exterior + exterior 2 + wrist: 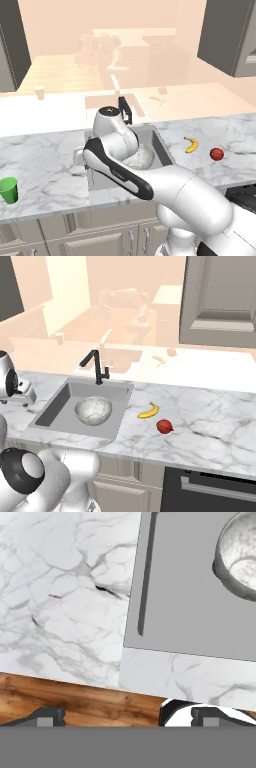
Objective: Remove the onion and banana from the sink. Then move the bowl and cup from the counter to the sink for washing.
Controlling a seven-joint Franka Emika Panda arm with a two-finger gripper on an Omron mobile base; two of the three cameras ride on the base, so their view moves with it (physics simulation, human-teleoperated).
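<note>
— Nearest the lens, what is the claw [125,716] doing?

— Its two dark fingertips [49,716] rise at the bottom of the hand view, well apart with nothing between them, so it is released. Beneath it lie the marble counter [65,592] and the near left corner of the sink [185,612].

— And the bowl?

— The bowl [93,409] already sits in the sink, middle left of the right base view; its rim shows at the upper right of the hand view.

— Fruit out?

— Yes. The banana [149,411] and the onion [164,426] lie on the counter right of the sink, just beside each other.

— So what remains?

— Only the cup [8,190], it seems. It stands upright on the counter at the far lower left of the left base view, well apart from the sink. Three of four moves look done.
</note>
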